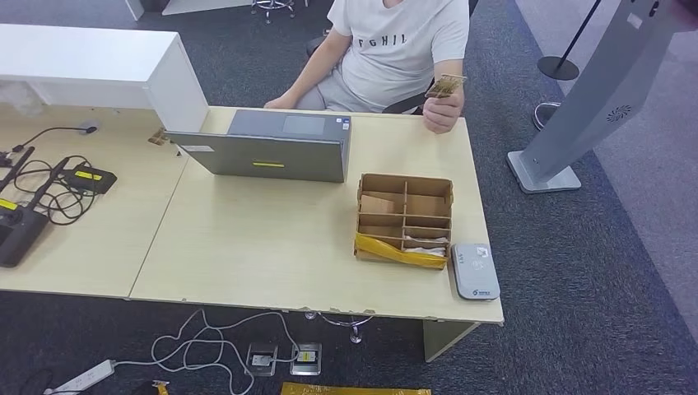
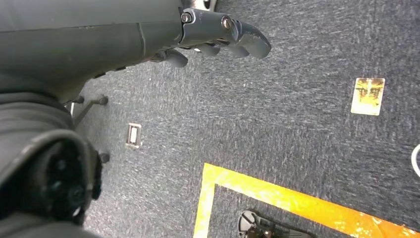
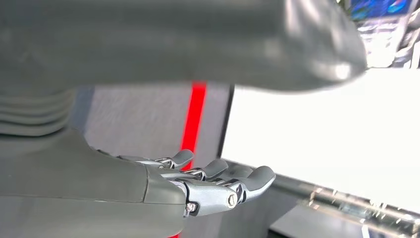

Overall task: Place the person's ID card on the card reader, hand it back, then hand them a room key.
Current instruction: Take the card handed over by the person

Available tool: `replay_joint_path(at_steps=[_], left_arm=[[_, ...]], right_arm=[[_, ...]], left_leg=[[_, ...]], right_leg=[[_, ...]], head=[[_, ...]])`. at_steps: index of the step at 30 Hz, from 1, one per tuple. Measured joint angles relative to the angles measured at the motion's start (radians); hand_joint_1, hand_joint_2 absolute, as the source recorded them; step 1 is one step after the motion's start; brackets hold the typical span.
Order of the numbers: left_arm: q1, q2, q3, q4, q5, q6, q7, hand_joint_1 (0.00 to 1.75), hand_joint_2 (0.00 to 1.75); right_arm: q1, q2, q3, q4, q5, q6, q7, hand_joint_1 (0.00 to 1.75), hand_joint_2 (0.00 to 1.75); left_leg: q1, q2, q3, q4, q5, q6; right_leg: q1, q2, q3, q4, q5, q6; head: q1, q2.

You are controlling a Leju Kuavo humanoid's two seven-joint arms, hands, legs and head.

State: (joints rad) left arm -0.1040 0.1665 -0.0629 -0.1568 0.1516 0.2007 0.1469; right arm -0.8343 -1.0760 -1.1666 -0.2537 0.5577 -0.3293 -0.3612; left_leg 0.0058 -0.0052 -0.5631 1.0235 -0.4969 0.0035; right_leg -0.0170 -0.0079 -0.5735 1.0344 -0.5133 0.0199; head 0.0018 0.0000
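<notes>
— Which step is in hand?

— The very first, I'd judge. The person point(image 1: 395, 49) sits behind the far edge of the desk point(image 1: 247, 239) and holds the ID card point(image 1: 445, 85) up in one hand point(image 1: 443, 111) above the far right corner. Nothing lies on the card reader point(image 1: 475, 270), which sits at the near right corner, just beside the cardboard box point(image 1: 404, 219)

— And the robot's hands?

— Both hold nothing. The left hand point(image 2: 218, 37) hangs over the carpet, fingers slightly curled but apart. The right hand point(image 3: 218, 183) has its fingers stretched out loosely, nothing between them

— So what does the next move call for?

— Probably the right arm lifting and reaching across the desk to the far right corner to take the card, then carrying it to the reader

— Anything hard to make out?

— A room key: flat pieces lie in the box's compartments, but I cannot tell what they are. A yellowish card-like thing point(image 2: 368, 96) lies on the carpet, its print unreadable. The right wrist view is blurred and washed out
</notes>
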Motion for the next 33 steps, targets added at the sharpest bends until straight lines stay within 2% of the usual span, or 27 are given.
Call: replay_joint_path(at_steps=[3,6,11,15,21,24,28,33], left_arm=[[0.000,0.002,0.000,0.000,-0.001,-0.001,0.000,0.00,0.00],[-0.003,0.006,0.000,0.000,-0.002,-0.004,0.000,0.00,0.00],[-0.005,0.010,-0.002,0.000,-0.005,-0.011,0.000,0.00,0.00],[-0.005,0.010,-0.002,0.000,-0.005,-0.012,0.000,0.00,0.00],[-0.004,0.011,-0.003,0.000,-0.010,-0.013,0.000,0.00,0.00],[-0.002,0.013,-0.004,0.000,-0.012,-0.017,0.000,0.00,0.00],[-0.005,0.014,-0.007,0.000,-0.013,-0.022,0.000,0.00,0.00],[-0.005,0.014,-0.010,0.000,-0.016,-0.028,-0.028,0.00,0.00]], right_arm=[[-0.160,0.002,0.130,-0.020,0.006,0.066,-0.017,0.00,1.75],[-0.310,0.019,0.310,-0.062,-0.010,0.121,-0.003,0.00,1.75],[-0.439,0.062,0.629,-0.164,-0.134,0.116,0.071,0.00,1.75],[-0.471,0.084,0.836,-0.231,-0.205,0.098,0.081,0.00,1.75],[-0.492,0.106,1.044,-0.294,-0.227,0.104,0.076,0.00,1.75],[-0.509,0.127,1.175,-0.354,-0.236,0.134,0.120,0.00,1.75],[-0.502,0.161,1.360,-0.469,-0.277,0.219,0.184,0.00,1.75],[-0.415,0.189,1.542,-0.653,-0.345,0.300,0.294,0.00,1.75]], left_leg=[[-0.001,-0.001,-0.002,0.000,0.001,0.000],[0.000,-0.003,-0.003,0.000,0.002,0.001],[0.000,-0.005,-0.002,0.000,0.003,0.001],[0.000,-0.006,-0.003,0.000,0.003,0.001],[0.000,-0.006,-0.003,0.000,0.003,0.001],[0.000,-0.004,-0.002,0.000,0.003,0.001],[0.000,-0.003,-0.002,0.000,0.004,0.000],[0.001,-0.005,-0.001,0.000,0.005,0.000]], right_leg=[[-0.001,-0.002,-0.001,0.001,0.000,0.001],[0.000,-0.003,-0.001,0.002,0.000,0.001],[0.000,-0.006,-0.002,0.002,0.000,0.001],[0.000,-0.006,-0.002,0.002,0.000,0.001],[0.000,-0.006,-0.002,0.002,0.000,0.001],[0.000,-0.004,-0.003,0.002,0.001,0.001],[0.000,-0.002,-0.003,0.003,0.001,0.001],[0.001,-0.004,-0.003,0.003,0.001,0.001]], head=[[-0.001,0.000],[0.000,0.000],[0.000,0.000],[0.000,0.000],[0.000,0.000],[0.000,0.000],[-0.001,0.000],[0.000,0.000]])
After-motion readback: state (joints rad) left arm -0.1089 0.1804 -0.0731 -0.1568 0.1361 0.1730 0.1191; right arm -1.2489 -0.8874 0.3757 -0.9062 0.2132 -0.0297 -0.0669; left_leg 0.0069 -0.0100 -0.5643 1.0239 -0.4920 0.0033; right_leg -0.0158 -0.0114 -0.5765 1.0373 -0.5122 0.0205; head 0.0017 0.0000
